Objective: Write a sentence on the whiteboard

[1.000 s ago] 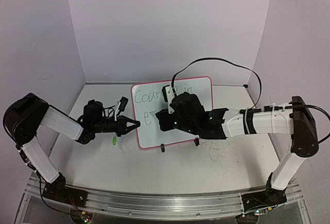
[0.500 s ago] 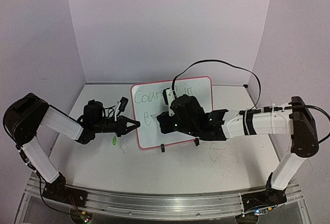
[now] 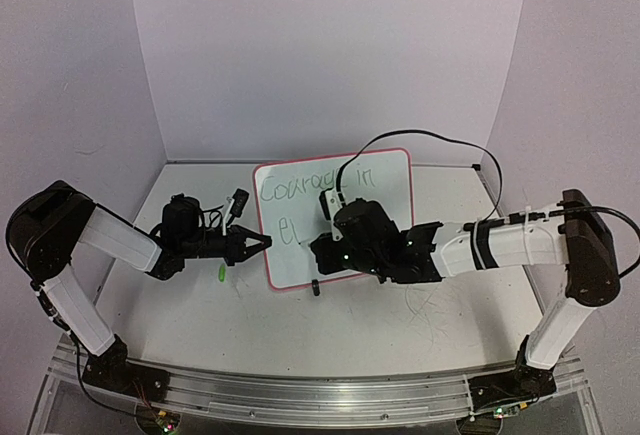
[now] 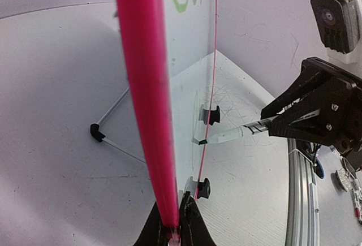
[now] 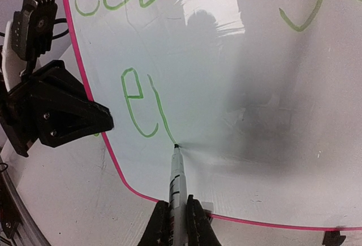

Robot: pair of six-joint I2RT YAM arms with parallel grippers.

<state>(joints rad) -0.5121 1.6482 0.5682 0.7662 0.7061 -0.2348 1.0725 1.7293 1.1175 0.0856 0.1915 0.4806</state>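
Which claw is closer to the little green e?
Left. The right claw holds a thin marker with its tip beside the green handwritten e; the left claw pinches the pink rim of the glossy white board, nearer to the e.

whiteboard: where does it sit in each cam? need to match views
Top external: whiteboard upright at centre, between the arms.
Left wrist: edge-on, pink rim down the middle, clamped in the left fingers.
Right wrist: face-on, fills most of the frame.
Shared landmark: green "Cou" of the sentence, top of the board.
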